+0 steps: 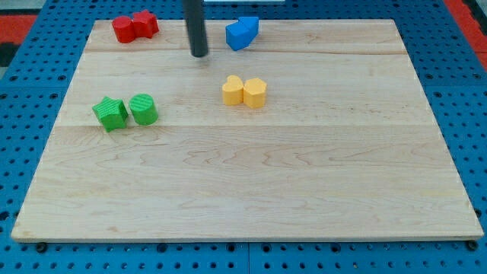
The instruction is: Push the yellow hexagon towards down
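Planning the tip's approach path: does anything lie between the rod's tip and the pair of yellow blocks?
No. In the camera view only bare wooden board lies between my tip and the two touching yellow blocks, which sit toward the view's lower right of it.

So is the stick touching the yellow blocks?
No. My tip is apart from the yellow blocks, up toward the view's top-left of them, bare board between.

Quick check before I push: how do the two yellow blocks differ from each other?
The yellow hexagon sits on the view's right of the pair; the yellow heart sits on the left. The hexagon shows flat angled faces; the heart has a notched, lobed top. The heart is the one nearer my tip, which stands up-left of both. They share colour and similar size, and they touch side by side on the wooden board.
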`<state>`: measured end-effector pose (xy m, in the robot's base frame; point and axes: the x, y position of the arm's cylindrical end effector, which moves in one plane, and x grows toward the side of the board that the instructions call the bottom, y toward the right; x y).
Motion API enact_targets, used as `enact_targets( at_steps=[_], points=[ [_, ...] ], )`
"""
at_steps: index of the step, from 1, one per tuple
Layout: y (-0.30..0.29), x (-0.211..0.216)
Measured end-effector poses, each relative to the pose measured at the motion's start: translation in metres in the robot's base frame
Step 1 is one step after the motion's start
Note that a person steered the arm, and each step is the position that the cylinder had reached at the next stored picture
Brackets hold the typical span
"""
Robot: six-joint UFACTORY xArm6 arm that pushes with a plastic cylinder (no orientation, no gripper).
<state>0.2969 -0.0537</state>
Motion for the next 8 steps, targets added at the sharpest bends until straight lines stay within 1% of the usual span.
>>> enact_targets(
  at_steps=[1, 2, 3, 4, 5, 7, 8],
  points=[
    [0.040, 0.035],
    [0.069, 0.048],
    [0.078, 0.080],
    [0.106, 0.113],
    [0.091, 0.120],
    [0.073, 0.118],
    [0.045, 0.118]
  ],
)
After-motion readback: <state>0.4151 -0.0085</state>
